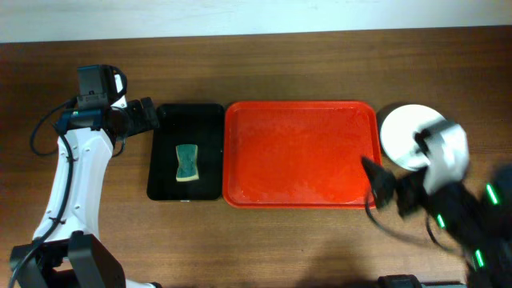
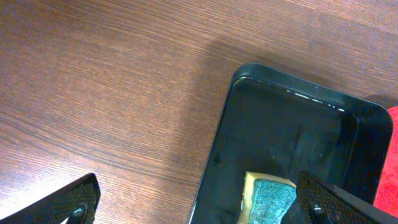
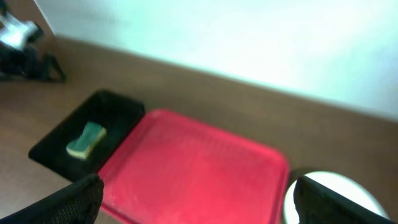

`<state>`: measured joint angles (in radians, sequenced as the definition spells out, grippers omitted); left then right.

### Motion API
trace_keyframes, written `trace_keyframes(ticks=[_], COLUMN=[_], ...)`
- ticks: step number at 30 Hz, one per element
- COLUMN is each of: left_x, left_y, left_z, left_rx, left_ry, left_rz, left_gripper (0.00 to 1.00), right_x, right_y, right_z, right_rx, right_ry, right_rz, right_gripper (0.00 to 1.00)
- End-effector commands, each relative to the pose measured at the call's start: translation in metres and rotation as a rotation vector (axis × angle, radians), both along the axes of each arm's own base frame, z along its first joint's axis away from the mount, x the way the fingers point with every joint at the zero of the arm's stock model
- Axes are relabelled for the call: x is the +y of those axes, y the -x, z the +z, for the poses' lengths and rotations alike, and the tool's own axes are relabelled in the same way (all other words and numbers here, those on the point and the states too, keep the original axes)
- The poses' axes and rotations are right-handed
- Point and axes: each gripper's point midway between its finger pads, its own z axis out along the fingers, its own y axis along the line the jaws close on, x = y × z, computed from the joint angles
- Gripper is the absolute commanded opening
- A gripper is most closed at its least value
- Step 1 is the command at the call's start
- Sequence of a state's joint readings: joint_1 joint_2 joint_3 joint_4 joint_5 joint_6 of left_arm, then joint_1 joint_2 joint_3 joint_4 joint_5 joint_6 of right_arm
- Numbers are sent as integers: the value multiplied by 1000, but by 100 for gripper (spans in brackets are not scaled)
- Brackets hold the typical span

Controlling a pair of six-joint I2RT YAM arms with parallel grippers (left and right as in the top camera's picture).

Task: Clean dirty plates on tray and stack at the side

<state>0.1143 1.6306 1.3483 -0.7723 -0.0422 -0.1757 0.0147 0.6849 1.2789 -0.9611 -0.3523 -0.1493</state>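
One red tray (image 1: 300, 152), one black tray (image 1: 205, 128), one sponge (image 1: 186, 163), one plate (image 1: 398, 136).

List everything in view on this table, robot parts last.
table: one, brown wood, under everything
tray: one, red, centre, nothing on it
black tray: one, black, left of the tray
sponge: one, teal and yellow, in the black tray
plate: one showing, white, right of the tray; any beneath cannot be told
left gripper: one, black, open, by the black tray's left edge
right gripper: one, black, open, at the tray's right edge
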Motion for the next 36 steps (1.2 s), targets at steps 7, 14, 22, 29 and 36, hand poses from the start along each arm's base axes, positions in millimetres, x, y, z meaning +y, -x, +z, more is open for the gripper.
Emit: trace_keyframes(ticks=[7,14,22,29,36], left_x=[2,2,2,2,2], left_y=[-2,-2,-2,-2,-2], left_z=[6,5,6,6,6], left_rx=[-14,-13,-13,-13,-14], left_ry=[-9,-9,-9,-9,-9], left_rz=[4,4,4,4,4], left_gripper=[99,99,99,99,99], right_x=[-13,-9,4,-12,-46], right_y=[103,85,42,4,-31], right_z=[37,9,-6,-60,-133], right_rx=[-423,-581,-911,-813,-573], right_ry=[113,114,109,62,-84], right_rz=[-68,-57,30,-73,-288], right_gripper=[98,99,98,98,98])
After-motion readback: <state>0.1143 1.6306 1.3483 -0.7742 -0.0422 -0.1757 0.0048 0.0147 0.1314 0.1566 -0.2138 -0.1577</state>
